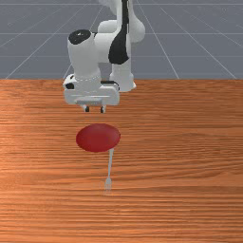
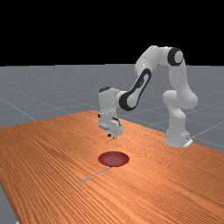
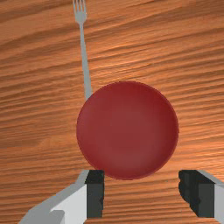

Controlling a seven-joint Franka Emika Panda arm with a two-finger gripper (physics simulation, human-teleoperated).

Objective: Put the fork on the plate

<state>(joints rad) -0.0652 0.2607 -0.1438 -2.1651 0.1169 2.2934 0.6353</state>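
Nearest the camera, at the far view's left, the fork (image 2: 97, 174) lies flat on the tabletop (image 2: 175, 188), past the plate from the tool (image 2: 112, 137) and below its height. Its long axis runs away from the tool: the tines (image 3: 79, 8) point outward and the handle (image 3: 85, 70) ends at the plate's edge; whether it touches or slips just under cannot be told.

Next to the right comes the tool, raised above the tabletop and released, its fingers (image 3: 95, 192) well apart with nothing held.

Then the plate (image 2: 113, 159), red and round, lower than the tool and between it and most of the fork. At the far view's right stands the base of the arm (image 2: 177, 127), behind the tool.

The coming move turns on reach past the plate: out over it, a little to the front view's right, then down onto the handle. The fingers already spread across the fork's long axis, so only a slight turn seems needed. A grip too close to the plate could knock its rim.
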